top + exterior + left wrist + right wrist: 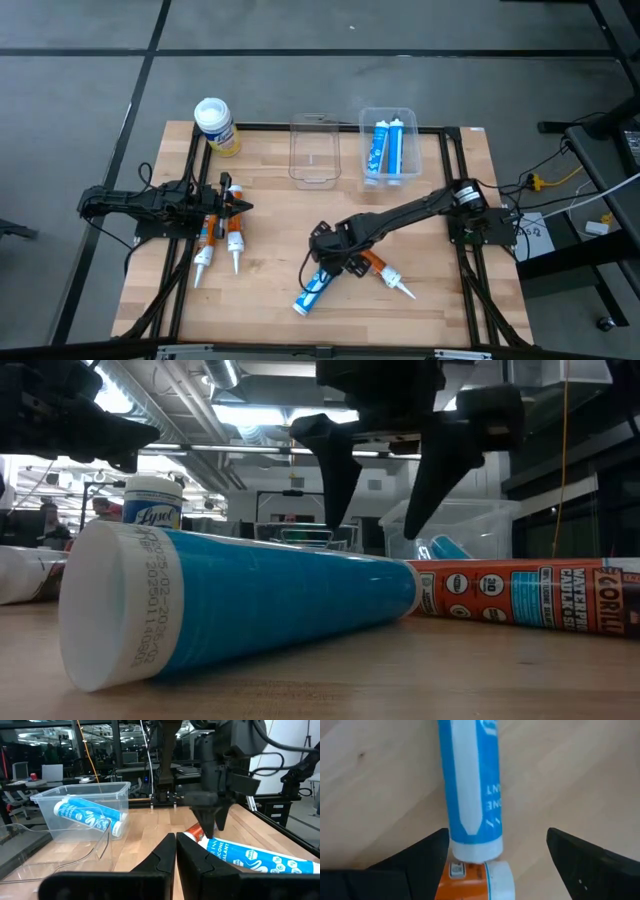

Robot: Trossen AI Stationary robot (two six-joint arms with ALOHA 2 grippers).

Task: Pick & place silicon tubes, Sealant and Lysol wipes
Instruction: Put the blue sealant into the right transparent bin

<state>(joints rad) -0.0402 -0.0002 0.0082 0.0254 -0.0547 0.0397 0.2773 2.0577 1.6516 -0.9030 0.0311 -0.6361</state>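
A blue-and-white silicone tube point(314, 290) lies on its side on the wooden table near the front, and an orange sealant tube point(380, 270) lies beside it. The tube's end nearest the orange one point(470, 785) is below my right gripper point(497, 837). That gripper points down, open, with one finger on either side of the tube and clear of it point(380, 490). My left gripper point(176, 855) waits shut and level at the table's left, above two more orange tubes point(220, 245). The Lysol wipes point(216, 125) stand upright at the far left.
Two clear bins stand at the far edge: an empty one point(312, 150) and one point(388, 148) with blue tubes lying in it. A black frame point(455, 190) runs around the table top. Bare wood lies between the bins and the tubes.
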